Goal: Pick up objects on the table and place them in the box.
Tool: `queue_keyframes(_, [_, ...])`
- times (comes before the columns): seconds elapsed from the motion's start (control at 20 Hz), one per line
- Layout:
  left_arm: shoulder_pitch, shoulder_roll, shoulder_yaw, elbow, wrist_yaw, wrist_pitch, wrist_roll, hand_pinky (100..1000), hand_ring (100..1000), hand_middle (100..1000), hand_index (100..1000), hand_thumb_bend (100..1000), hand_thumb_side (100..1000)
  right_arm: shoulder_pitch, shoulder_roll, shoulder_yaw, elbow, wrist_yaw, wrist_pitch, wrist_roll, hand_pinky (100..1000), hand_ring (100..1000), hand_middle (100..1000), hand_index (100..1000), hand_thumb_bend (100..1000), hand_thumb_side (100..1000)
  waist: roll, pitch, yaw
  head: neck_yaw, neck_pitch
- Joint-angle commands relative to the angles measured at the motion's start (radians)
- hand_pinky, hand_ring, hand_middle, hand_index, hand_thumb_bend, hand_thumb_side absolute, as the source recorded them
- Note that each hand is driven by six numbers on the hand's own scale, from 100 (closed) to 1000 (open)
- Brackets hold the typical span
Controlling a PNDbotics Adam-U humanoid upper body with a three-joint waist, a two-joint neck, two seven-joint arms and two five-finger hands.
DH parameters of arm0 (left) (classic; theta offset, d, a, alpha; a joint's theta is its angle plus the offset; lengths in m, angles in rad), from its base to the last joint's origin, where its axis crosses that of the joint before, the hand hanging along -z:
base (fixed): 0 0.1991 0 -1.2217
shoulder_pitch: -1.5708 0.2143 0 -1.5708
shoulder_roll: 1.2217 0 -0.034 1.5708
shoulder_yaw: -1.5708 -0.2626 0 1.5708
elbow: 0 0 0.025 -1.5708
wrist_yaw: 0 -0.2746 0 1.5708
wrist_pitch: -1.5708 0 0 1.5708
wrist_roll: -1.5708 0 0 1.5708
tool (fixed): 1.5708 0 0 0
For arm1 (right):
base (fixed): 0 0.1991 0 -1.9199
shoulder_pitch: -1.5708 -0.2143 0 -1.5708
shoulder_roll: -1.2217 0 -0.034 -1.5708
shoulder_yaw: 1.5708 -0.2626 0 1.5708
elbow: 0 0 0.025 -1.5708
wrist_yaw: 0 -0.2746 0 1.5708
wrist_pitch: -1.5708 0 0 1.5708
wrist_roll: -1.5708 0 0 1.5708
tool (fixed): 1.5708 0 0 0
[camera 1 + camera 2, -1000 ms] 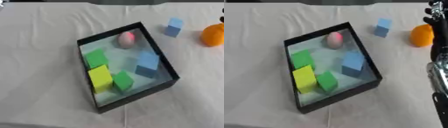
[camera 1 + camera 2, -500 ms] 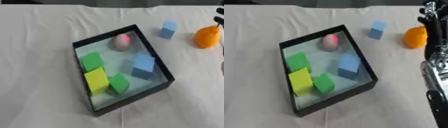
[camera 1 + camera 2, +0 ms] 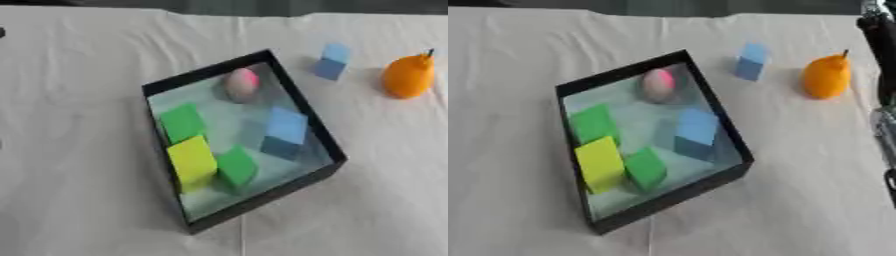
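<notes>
Box (image 3: 311,127) half-filled, two things waiting outside it.

You've got the black box sitting askew on the white cloth (image 3: 79,100), and inside it there's a pink and white ball (image 3: 241,83) at the far end, a blue block (image 3: 284,131) on the right, two green blocks (image 3: 183,122) (image 3: 236,165) and a yellow block (image 3: 192,160) wedged between them on the left. Out on the cloth, a small blue block (image 3: 332,61) stands just past the box's far right corner, and an orange pear-shaped fruit (image 3: 827,76) sits further right, well apart from the box. Your right arm (image 3: 880,60) shows only as a dark strip down the right edge of the right eye view; I can't tell how that hand is set. Your left hand is barely showing, just a dark tip at the left edge of the left eye view.
</notes>
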Motion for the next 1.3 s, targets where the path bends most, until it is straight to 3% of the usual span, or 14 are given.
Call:
queue_keyframes(0.05, [-0.007,0.012,0.017,-0.012,-0.017,-0.002,0.014,663,760,758,857,445,664,-0.041,-0.112,0.017,0.031,-0.013,0.039,0.072,838,865,809,869,100,591,-0.001,-0.031,-0.004,0.008,-0.008])
queue_keyframes(0.4, [-0.009,0.012,0.01,-0.036,-0.029,0.008,0.009,661,759,756,854,442,665,-0.137,-0.268,0.09,0.166,0.031,0.106,0.287,850,888,834,892,100,511,-0.006,-0.034,-0.004,0.015,-0.014])
queue_keyframes(0.65, [-0.013,0.019,-0.001,-0.042,-0.035,0.01,0.008,656,751,750,847,441,660,-0.208,-0.37,0.167,0.261,0.195,0.08,0.544,854,887,848,918,100,428,-0.012,-0.033,0.003,0.015,-0.015])
queue_keyframes(1.0, [-0.017,0.017,-0.015,-0.042,-0.036,0.019,-0.006,654,749,747,843,436,666,-0.301,-0.38,0.215,0.338,0.431,-0.029,0.832,873,904,866,928,333,409,-0.012,-0.036,0.002,0.0,-0.007])
queue_keyframes(1.1, [-0.015,0.016,-0.015,-0.042,-0.036,0.021,-0.007,654,749,747,843,435,669,-0.321,-0.375,0.219,0.352,0.481,-0.051,0.876,875,902,858,924,391,362,-0.012,-0.038,-0.001,-0.022,-0.001])
queue_keyframes(1.15, [-0.013,0.016,-0.016,-0.042,-0.036,0.023,-0.008,654,749,747,842,438,670,-0.329,-0.372,0.219,0.362,0.5,-0.058,0.89,869,847,797,925,389,314,-0.012,-0.039,-0.002,-0.032,0.003])
queue_keyframes(1.25, [-0.008,0.014,-0.016,-0.04,-0.035,0.025,-0.014,653,748,746,841,439,668,-0.34,-0.364,0.214,0.391,0.518,-0.058,0.912,873,855,802,931,422,258,-0.012,-0.043,-0.005,-0.042,0.013])
queue_keyframes(1.3, [-0.005,0.013,-0.015,-0.038,-0.034,0.026,-0.015,652,748,746,840,438,666,-0.343,-0.362,0.211,0.409,0.526,-0.056,0.923,877,871,806,931,447,296,-0.011,-0.045,-0.006,-0.042,0.02])
